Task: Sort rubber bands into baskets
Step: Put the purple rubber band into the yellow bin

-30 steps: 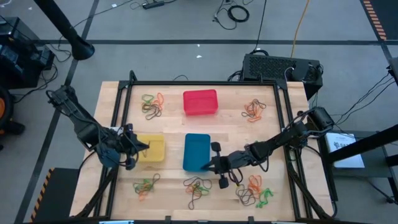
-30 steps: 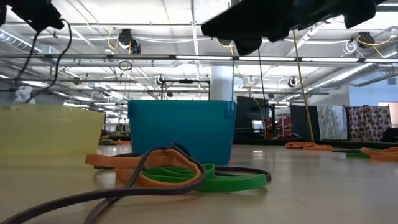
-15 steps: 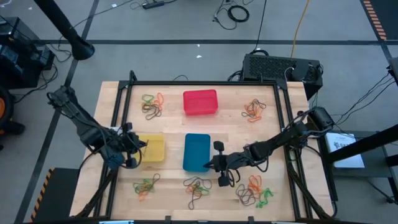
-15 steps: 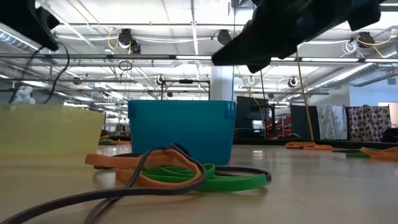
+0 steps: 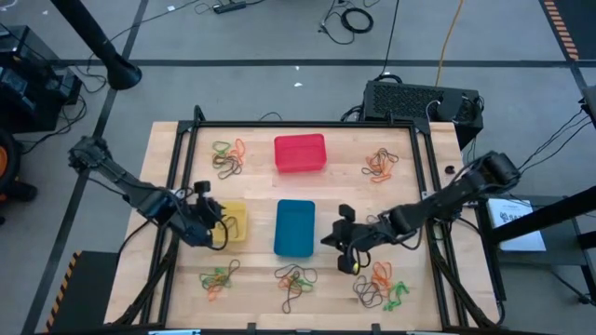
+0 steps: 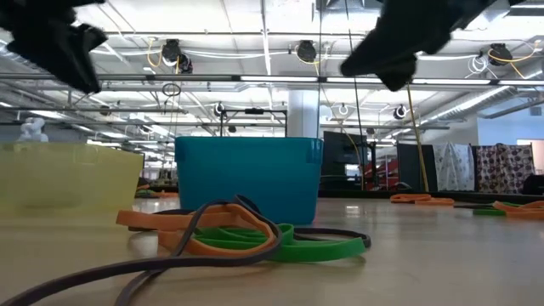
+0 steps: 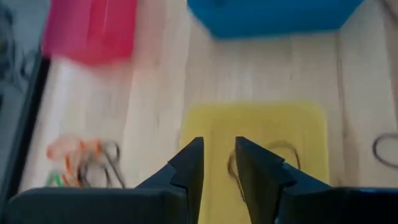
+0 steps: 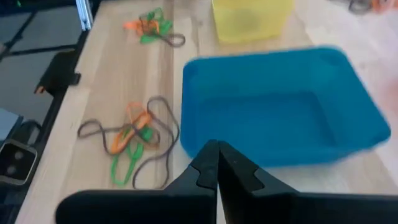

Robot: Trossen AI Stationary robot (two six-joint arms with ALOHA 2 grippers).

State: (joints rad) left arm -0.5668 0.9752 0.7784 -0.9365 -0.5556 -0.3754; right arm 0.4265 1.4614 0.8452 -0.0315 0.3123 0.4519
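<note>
Since a second ago the right gripper has drawn back from the blue basket's rim toward 3 o'clock and now hangs beside it, its fingers pressed together with nothing visible between them; the left gripper has moved in over the yellow basket, its fingers a narrow gap apart and empty. Nearest the front edge lie three tangles of rubber bands: one at 7 o'clock, one at 6 o'clock directly before the blue basket, one at 5 o'clock below the right gripper. In the middle row the yellow basket holds a dark band on its floor, while the blue basket's inside shows bare. Farther back the red basket sits at 12 o'clock, contents not discernible, flanked by a band cluster at 11 o'clock and another at 1 o'clock. All rest on a pale wooden table. Beyond it a black box stands on the grey floor among cables.
</note>
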